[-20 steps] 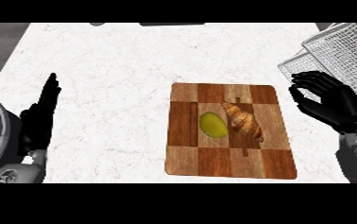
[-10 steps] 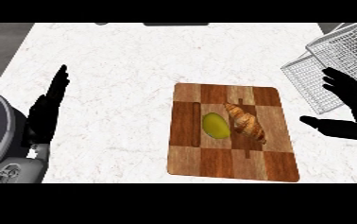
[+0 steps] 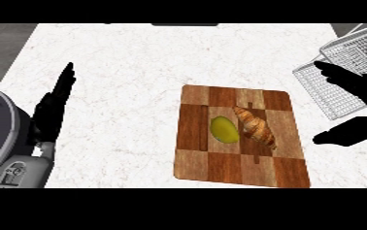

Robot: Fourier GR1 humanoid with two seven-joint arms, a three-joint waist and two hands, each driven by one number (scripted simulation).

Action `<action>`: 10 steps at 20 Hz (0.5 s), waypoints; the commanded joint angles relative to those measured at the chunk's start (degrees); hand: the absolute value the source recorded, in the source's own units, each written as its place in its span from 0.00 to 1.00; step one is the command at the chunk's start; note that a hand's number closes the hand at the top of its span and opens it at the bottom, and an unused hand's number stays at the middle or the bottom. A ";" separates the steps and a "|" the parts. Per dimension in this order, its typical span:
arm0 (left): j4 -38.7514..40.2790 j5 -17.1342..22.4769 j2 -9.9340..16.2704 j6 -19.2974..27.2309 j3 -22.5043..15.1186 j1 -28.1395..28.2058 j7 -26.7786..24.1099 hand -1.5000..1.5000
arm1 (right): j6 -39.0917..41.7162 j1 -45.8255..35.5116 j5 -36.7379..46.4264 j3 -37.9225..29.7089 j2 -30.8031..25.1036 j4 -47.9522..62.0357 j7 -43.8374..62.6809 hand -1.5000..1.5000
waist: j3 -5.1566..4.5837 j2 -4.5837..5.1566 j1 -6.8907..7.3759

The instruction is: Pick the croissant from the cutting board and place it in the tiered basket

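progress: nothing picked yet | croissant (image 3: 255,126) on cutting board (image 3: 243,166), lower right of centre, beside a yellow-green fruit (image 3: 224,129) | right hand (image 3: 349,86) at right edge, spread, empty | left hand (image 3: 55,105) resting open, left edge | tiered basket (image 3: 331,81) upper right | remaining: grasp, carry, place

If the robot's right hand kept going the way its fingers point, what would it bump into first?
Probably the croissant on the cutting board. The open right hand points left toward it, with only bare board edge between, though height is hard to judge.
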 commanded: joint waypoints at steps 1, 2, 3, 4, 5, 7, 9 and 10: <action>-0.37 -1.42 -1.12 -0.47 -0.64 -0.46 1.15 0.50 | 1.31 -9.05 3.03 3.93 4.29 2.39 9.58 0.00 | 0.08 0.10 0.46; 1.35 -0.82 -0.31 -1.47 0.51 -2.61 0.74 0.50 | 2.33 -12.63 2.47 4.09 4.14 3.36 13.36 0.00 | 0.05 0.17 0.55; -0.01 -1.95 -1.19 -0.65 0.44 0.41 0.18 0.50 | 2.09 -8.15 4.25 4.17 5.99 1.30 12.37 0.00 | 0.09 -0.01 -0.06; 5.41 -0.67 -0.98 -2.66 2.33 -4.24 -0.88 0.50 | 2.38 -10.76 4.57 4.00 7.18 2.89 14.04 0.00 | 0.07 0.09 -0.24; 3.08 -1.85 -0.98 -1.44 1.54 -3.77 1.04 0.50 | 2.93 -10.28 3.03 4.72 6.60 -0.78 19.46 0.00 | 0.06 -0.02 -0.36; 0.30 -0.60 -0.45 -2.30 2.80 0.58 -1.20 0.50 | 4.88 -14.62 4.48 5.64 9.73 7.30 18.59 0.00 | 0.08 0.06 0.41; 0.63 -1.76 -0.04 -2.51 2.58 -1.65 1.43 0.50 | 4.43 -12.70 4.47 8.06 12.11 3.07 23.83 0.00 | 0.08 -0.05 -0.13; 0.49 -1.65 -0.30 -3.17 2.86 -0.67 -0.02 0.50 | 5.65 -15.27 5.79 7.83 13.81 7.50 22.35 0.00 | 0.09 0.04 0.13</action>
